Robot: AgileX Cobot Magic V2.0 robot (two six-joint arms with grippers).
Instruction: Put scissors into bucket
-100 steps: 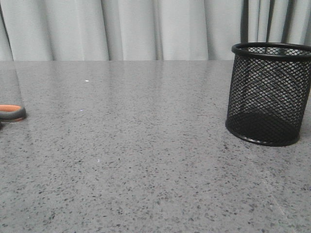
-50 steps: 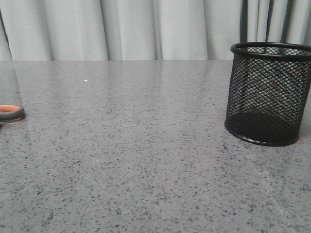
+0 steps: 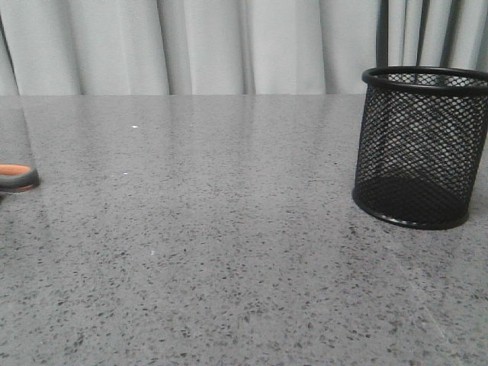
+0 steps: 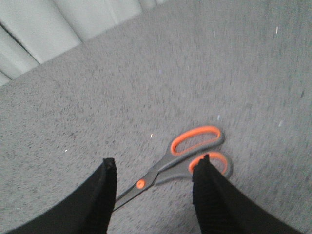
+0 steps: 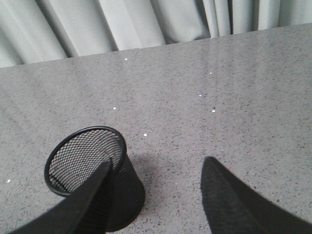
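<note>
The scissors [image 4: 181,161] lie flat on the grey table, dark grey with orange-lined handle loops and an orange pivot dot. In the front view only one handle loop [image 3: 17,177] shows at the left edge. My left gripper [image 4: 157,163] is open above them, fingers either side of the pivot; one fingertip [image 4: 201,168] overlaps a handle loop, the other covers the blade tip. The black wire-mesh bucket [image 3: 418,145] stands upright at the right and is empty. My right gripper [image 5: 157,165] is open and empty above the table beside the bucket [image 5: 90,168].
Pale curtains [image 3: 229,46] hang behind the table's far edge. The speckled grey tabletop [image 3: 229,244] stretches between scissors and bucket with nothing else on it. Neither arm shows in the front view.
The scissors' handle loop has not moved in the front view. The bucket stands as before.
</note>
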